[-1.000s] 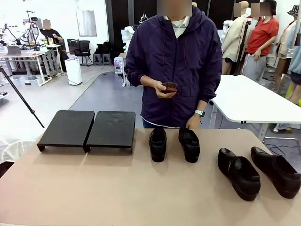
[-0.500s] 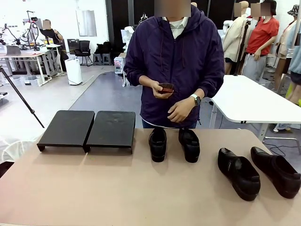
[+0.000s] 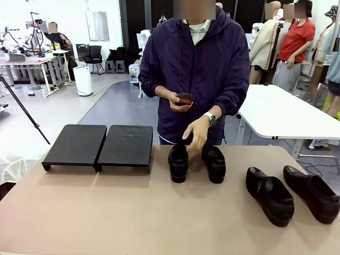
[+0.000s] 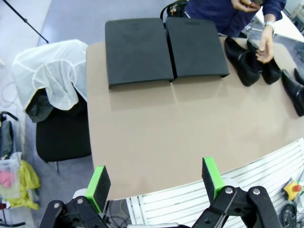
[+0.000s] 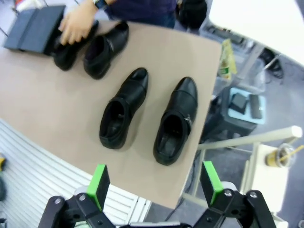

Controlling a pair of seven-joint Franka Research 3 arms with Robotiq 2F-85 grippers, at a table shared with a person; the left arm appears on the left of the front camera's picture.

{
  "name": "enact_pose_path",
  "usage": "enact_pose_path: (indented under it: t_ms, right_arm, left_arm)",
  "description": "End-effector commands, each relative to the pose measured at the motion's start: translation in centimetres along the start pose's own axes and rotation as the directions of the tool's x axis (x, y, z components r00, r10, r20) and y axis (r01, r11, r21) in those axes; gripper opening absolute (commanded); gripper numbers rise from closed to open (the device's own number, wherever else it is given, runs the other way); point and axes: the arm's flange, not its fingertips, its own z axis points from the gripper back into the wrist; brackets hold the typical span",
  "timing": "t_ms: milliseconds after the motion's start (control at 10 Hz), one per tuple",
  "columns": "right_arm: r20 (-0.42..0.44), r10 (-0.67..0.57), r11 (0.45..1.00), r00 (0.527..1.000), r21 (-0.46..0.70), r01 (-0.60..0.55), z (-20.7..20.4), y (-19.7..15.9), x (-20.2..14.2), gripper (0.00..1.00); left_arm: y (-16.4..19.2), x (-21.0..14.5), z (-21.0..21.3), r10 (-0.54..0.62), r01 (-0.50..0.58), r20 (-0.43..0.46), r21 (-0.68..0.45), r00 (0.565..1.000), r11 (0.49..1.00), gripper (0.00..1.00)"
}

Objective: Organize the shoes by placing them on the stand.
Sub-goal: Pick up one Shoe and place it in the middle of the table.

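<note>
Four glossy black shoes sit on the tan table in the front view: one pair in the middle [image 3: 178, 162] [image 3: 214, 162] and one pair at the right [image 3: 269, 195] [image 3: 313, 192]. The black two-panel stand [image 3: 101, 144] is at the back left, bare. The person's hand [image 3: 195, 134] reaches down onto the toe of the left middle shoe [image 5: 66, 51]. My left gripper [image 4: 155, 183] hangs open, high above the table's near edge. My right gripper [image 5: 154, 183] is open too, high up, short of the right pair [image 5: 124, 107] [image 5: 176, 121].
The person stands at the far side and holds a small dark-red object [image 3: 184, 98] in the other hand. A chair draped in white cloth [image 4: 54, 90] stands beside the table's left end. A white table [image 3: 289, 114] is behind at the right.
The person's hand lifted off the right middle shoe, rose to the chest, then came down onto the left middle shoe. Shoes, stand and both grippers have not moved.
</note>
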Motion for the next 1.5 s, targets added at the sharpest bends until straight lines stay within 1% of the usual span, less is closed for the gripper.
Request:
enact_pose_path:
  t_ms: [0,100,200,300,400,500,600,700,800,900,1100,1200,1400]
  right_arm:
    - [-0.053,-0.013,1.000,0.999,0.015,0.014,-2.2,2.9,3.0,1.00]
    - [-0.046,-0.015,1.000,0.999,-0.005,0.015,-3.8,5.0,4.4,1.00]
    - [-0.065,0.017,1.000,0.998,0.010,-0.017,-5.6,6.8,5.9,1.00]
    - [-0.085,0.017,1.000,0.996,0.006,-0.017,-6.7,8.0,6.9,1.00]
    - [-0.073,0.022,1.000,0.997,0.000,-0.022,-7.6,8.7,7.9,1.00]
    - [-0.085,0.030,0.999,0.996,0.023,-0.028,-7.8,8.6,8.4,1.00]
    - [-0.094,0.031,0.999,0.995,0.032,-0.028,-8.0,8.4,8.5,1.00]
    - [-0.116,0.044,0.999,0.992,0.024,-0.042,-9.2,8.6,8.7,1.00]
    - [-0.181,0.050,0.999,0.982,0.007,-0.049,-11.5,9.2,8.8,1.00]
    - [-0.255,0.038,0.998,0.966,-0.034,-0.049,-13.9,9.8,8.6,1.00]
    - [-0.326,-0.033,0.992,0.945,-0.128,-0.009,-17.9,10.3,7.7,1.00]
    - [-0.374,-0.048,0.989,0.926,-0.151,-0.009,-19.5,10.4,7.2,1.00]
    - [-0.404,-0.084,0.983,0.911,-0.184,0.009,-23.2,10.9,5.4,1.00]
  left_arm:
    - [0.0,0.0,-0.1,0.004,-0.004,0.000,0.003,1.000,1.000,1.00]
    - [0.0,0.0,-0.1,0.004,-0.004,0.000,0.003,1.000,1.000,1.00]
    - [0.0,0.0,-0.1,0.004,-0.004,0.000,0.003,1.000,1.000,1.00]
    - [0.0,0.0,-0.1,0.004,-0.004,0.000,0.003,1.000,1.000,1.00]
    - [0.0,0.0,-0.1,0.004,-0.004,0.000,0.003,1.000,1.000,1.00]
    - [0.0,0.0,-0.1,0.004,-0.004,0.000,0.003,1.000,1.000,1.00]
    - [0.0,0.0,-0.1,0.004,-0.004,0.000,0.003,1.000,1.000,1.00]
    - [0.0,0.0,-0.1,0.004,-0.004,0.000,0.003,1.000,1.000,1.00]
    - [0.0,0.0,-0.1,0.004,-0.004,0.000,0.003,1.000,1.000,1.00]
    - [0.0,0.0,-0.1,0.004,-0.004,0.000,0.003,1.000,1.000,1.00]
    - [0.0,0.0,-0.1,0.004,-0.004,0.000,0.003,1.000,1.000,1.00]
    - [0.0,0.0,-0.1,0.004,-0.004,0.000,0.003,1.000,1.000,1.00]
    - [0.0,0.0,-0.1,0.004,-0.004,0.000,0.003,1.000,1.000,1.00]
